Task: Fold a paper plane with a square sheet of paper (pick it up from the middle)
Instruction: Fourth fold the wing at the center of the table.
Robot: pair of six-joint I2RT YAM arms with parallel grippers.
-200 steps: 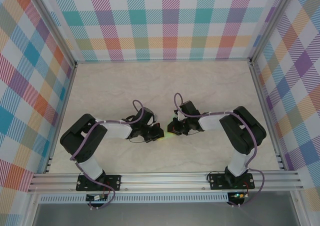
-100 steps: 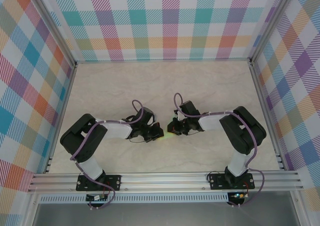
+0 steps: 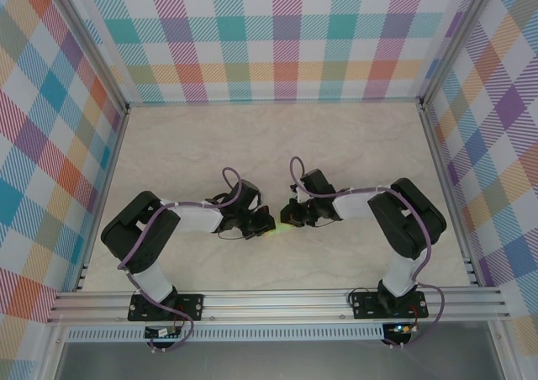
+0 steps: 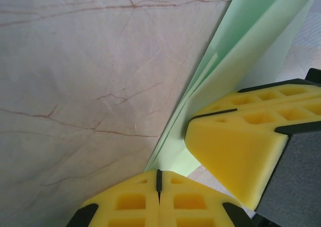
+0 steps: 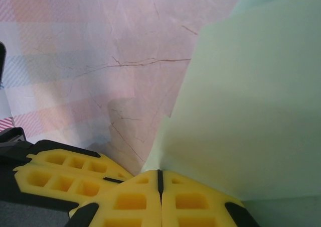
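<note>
Right fingers (image 5: 125,202) slightly leftward, on paper (image 5: 251,111)

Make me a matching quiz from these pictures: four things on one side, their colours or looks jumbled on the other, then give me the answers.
Things:
1. paper
2. claw pads
3. table top
4. walls

Looks:
a. yellow foam
b. checked in many colours
c. pale mint green
d. cream marble pattern with thin reddish veins

Pairs: 1-c, 2-a, 3-d, 4-b
</note>
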